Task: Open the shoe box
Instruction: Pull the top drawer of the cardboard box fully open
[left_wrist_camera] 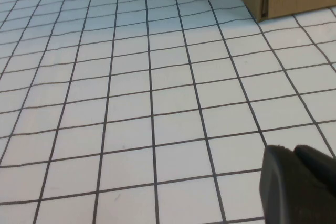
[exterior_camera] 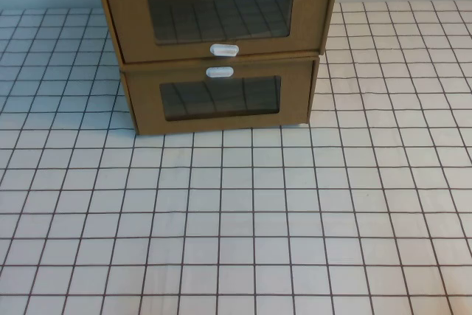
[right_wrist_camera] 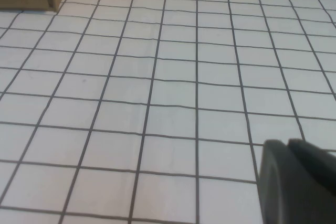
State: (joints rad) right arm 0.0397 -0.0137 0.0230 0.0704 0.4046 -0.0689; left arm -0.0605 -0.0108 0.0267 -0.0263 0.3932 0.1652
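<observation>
High view: shoe box shut; left gripper and right gripper, both closed, hang over desk out of view and could skid off handle.

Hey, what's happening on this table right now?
Nothing is being handled yet. The upper shoe box sits on the lower shoe box at the far side of the table, both closed. The left gripper and the right gripper, which is shut and empty, hover over bare checked cloth well away from the boxes, touching nothing.

Two cardboard shoe boxes, two white handles, two dark tools, one in each wrist view, one gridded tabletop.
</observation>
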